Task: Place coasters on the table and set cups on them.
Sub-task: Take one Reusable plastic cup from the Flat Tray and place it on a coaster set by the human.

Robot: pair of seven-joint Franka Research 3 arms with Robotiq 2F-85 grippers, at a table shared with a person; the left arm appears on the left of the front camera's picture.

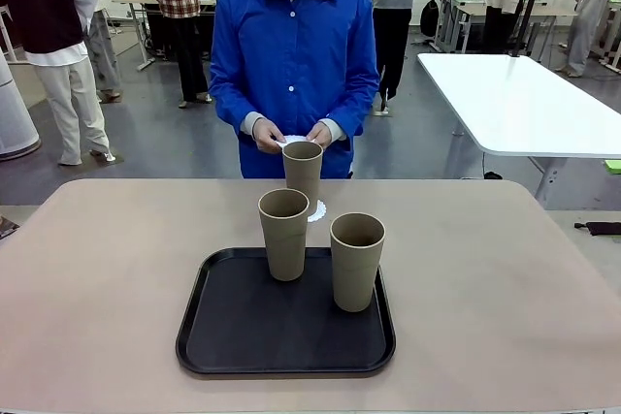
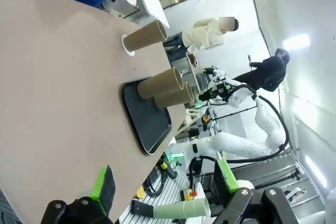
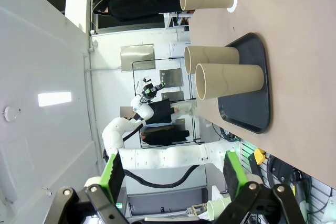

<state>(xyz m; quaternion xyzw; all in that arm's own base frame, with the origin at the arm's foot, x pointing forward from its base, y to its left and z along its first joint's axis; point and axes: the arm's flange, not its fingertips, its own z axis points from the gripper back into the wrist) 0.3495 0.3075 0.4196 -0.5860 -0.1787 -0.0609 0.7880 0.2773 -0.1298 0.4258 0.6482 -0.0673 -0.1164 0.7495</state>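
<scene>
Cups are standing upright in three spots around the black tray (image 1: 223,336). Two are sitting on it, the left-hand cup (image 1: 283,233) toward its far edge and the right-hand cup (image 1: 357,260) closer to its near right corner. The far cup (image 1: 303,170) is resting just beyond the tray's far edge on a coaster (image 1: 317,210) laid on the table (image 1: 97,269). Farther beyond the tray, the person's hands (image 1: 267,136) are holding what look like the remaining coasters (image 1: 291,141). One of the three pairs is looking finished.

The left gripper (image 2: 164,182) is hanging with its jaws spread wide and nothing between them, well apart from the tray, which is lying ahead of it. The right gripper (image 3: 173,177) is doing likewise from the tray's other side.

Each cup's long axis is running straight up from the tray, so a pick is probably calling for a level approach with the fingers straddling the wall. The right-hand cup is sitting on the right arm's side of the tray, making that arm the likelier one for it, while the left-hand cup is favouring the left arm.
</scene>
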